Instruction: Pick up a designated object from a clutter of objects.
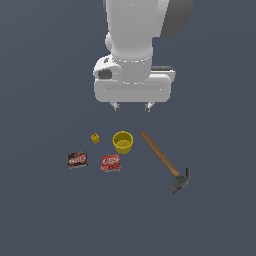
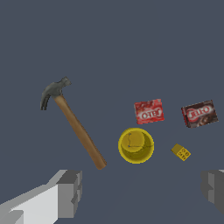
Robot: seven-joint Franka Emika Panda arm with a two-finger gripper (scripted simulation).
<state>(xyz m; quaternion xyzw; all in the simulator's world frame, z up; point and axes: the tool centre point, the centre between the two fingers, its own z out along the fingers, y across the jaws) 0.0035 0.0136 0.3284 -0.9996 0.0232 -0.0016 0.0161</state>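
The dark-brown flat box with a red-and-white label (image 1: 77, 160) lies flat at the exterior view's left end of the clutter; it also shows in the wrist view (image 2: 199, 113). My gripper (image 1: 132, 106) hangs open and empty well above the floor, above and behind the yellow cup (image 1: 122, 142). In the wrist view my fingers (image 2: 70, 192) stand wide apart with nothing between them. The red flat box (image 1: 110, 162) lies between the dark-brown box and the cup. The small yellow cube (image 1: 95, 138) sits behind the two boxes.
A wooden-handled hammer (image 1: 163, 160) lies diagonally at the exterior view's right of the cup, its dark head (image 1: 181, 182) nearest the front. In the wrist view the hammer (image 2: 78, 130), cup (image 2: 136, 145), red box (image 2: 149, 111) and cube (image 2: 181, 152) all show apart from each other.
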